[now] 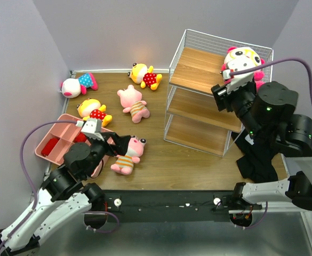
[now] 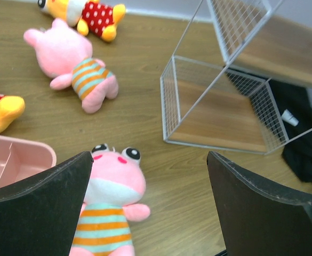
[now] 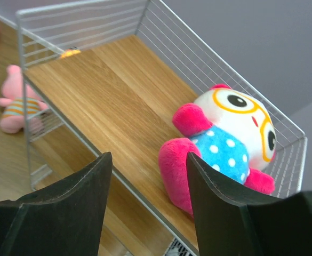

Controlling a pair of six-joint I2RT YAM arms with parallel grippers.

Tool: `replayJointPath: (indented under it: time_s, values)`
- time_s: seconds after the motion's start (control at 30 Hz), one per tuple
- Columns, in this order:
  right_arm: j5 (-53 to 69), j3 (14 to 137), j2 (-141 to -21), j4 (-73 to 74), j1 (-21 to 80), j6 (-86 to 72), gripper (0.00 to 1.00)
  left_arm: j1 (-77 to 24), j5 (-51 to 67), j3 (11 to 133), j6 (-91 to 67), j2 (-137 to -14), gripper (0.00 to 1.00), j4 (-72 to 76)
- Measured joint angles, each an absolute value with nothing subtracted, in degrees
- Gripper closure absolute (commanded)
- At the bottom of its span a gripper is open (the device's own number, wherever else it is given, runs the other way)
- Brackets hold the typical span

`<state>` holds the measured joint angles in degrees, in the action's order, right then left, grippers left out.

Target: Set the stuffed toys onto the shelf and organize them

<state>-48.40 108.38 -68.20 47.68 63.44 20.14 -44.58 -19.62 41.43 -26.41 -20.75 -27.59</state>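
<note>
The shelf (image 1: 198, 90) stands at the right. A white-faced toy (image 1: 245, 58) with a blue dotted belly sits on its top board (image 3: 108, 96), also in the right wrist view (image 3: 225, 144). My right gripper (image 1: 222, 97) (image 3: 148, 181) is open and empty beside the toy's pink leg. My left gripper (image 1: 122, 143) (image 2: 150, 202) is open over a pink striped pig (image 1: 129, 154) (image 2: 110, 208), which lies by its left finger. On the table lie a second pig (image 1: 133, 104), two yellow toys (image 1: 145, 76) (image 1: 94, 111) and a second white-faced toy (image 1: 76, 85).
A pink divided tray (image 1: 54, 141) sits at the near left, beside my left arm. A black cloth (image 1: 257, 154) lies to the right of the shelf's foot. The two lower boards of the shelf (image 2: 220, 112) show no toys.
</note>
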Motion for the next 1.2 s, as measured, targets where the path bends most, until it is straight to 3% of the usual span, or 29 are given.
replayJointPath:
  time_s: [0.33, 0.5, 0.7, 0.93, 1.2]
  values:
    - [-25.12, 113.71, -67.96, 47.59, 63.44, 13.28, 0.45, -44.58, -20.43, 41.63, -26.70, -23.75, 0.02, -30.13]
    - [-14.46, 107.92, -70.37, 44.27, 65.06, 6.26, 0.46, -44.58, -21.98, 41.63, -27.55, -22.22, 0.09, -30.52]
    - [-10.13, 96.03, -72.88, 40.99, 67.83, 0.47, 0.46, -44.58, -23.31, 41.69, -31.44, -23.90, 0.16, -32.01]
    - [-12.49, 90.32, -72.77, 38.15, 73.80, -3.11, 0.45, -44.58, -24.05, 44.47, -34.15, -40.51, 0.18, -37.23]
    - [-14.70, 81.01, -74.89, 30.20, 78.00, -8.14, 0.45, -44.31, -25.96, 52.12, -35.46, -37.63, 0.16, -44.21]
